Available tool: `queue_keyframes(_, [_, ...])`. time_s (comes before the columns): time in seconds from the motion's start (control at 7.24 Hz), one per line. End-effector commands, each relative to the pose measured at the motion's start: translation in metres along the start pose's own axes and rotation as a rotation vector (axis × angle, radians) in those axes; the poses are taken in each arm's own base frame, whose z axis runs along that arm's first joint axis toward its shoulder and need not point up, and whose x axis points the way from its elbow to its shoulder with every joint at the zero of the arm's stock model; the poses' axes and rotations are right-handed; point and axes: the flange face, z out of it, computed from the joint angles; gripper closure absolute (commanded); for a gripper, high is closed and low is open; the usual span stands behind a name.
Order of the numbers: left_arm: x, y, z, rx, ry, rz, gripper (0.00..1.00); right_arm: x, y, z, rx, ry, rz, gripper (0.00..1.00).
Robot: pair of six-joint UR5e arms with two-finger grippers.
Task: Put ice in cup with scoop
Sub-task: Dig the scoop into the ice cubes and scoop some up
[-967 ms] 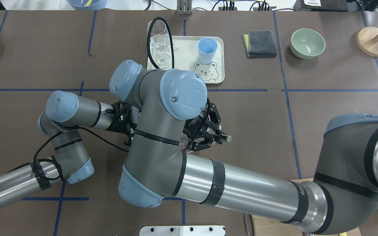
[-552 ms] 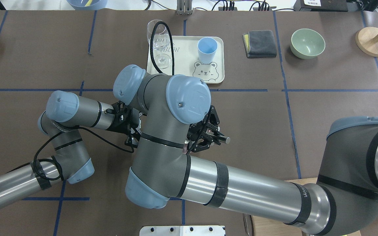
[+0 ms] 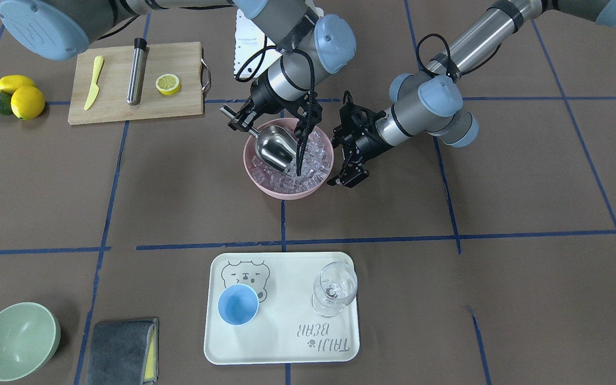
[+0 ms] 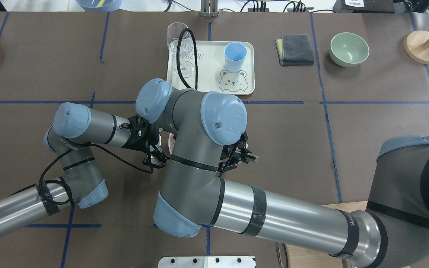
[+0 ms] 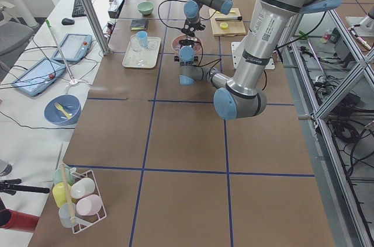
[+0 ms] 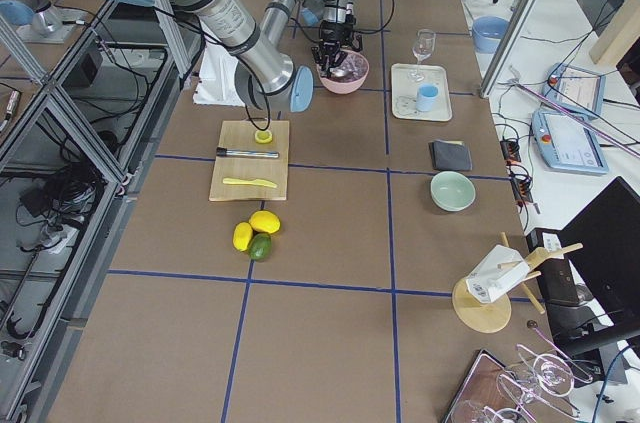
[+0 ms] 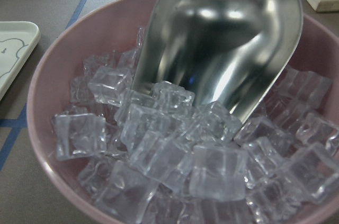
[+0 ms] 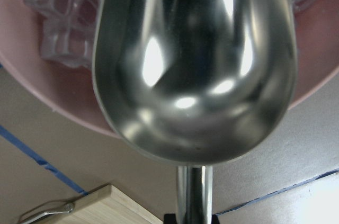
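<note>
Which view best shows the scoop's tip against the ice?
Left wrist-mounted: the scoop fills the upper middle of the frame, lip meeting the ice, trough empty. Right wrist shows mostly trough and handle; front-facing shows it small; overhead hides its blade; side views, tiny.

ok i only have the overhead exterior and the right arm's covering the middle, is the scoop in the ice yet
observer: yes, the scoop has its tip down among the ice in a pink bowl under that arm.
operator: anything in the scoop
observer: no, the right wrist view shows its trough bare, with cubes only at the front lip.
operator: and the grip on it
observer: the right end effector is shut on the rod handle, which sticks out over the bowl's rim on the side toward the cutting board.
</note>
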Motion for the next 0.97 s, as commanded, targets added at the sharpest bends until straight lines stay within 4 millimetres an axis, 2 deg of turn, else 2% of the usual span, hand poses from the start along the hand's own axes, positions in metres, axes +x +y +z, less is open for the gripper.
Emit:
queue_keyframes(0.0, [0.000, 0.000, 0.000, 0.000, -0.005, 0.001, 0.00, 0.004, 0.004, 0.019, 0.076, 0.001, 0.014, 1.00])
queue_keyframes(0.41, [-0.002, -0.003, 0.001, 0.002, -0.020, 0.001, 0.00, 0.006, 0.045, 0.029, 0.144, 0.003, 0.005, 1.00])
queue_keyframes(0.83, [-0.002, -0.002, 0.001, 0.001, -0.020, 0.000, 0.00, 0.007, 0.048, 0.035, 0.210, 0.002, 0.001, 1.00])
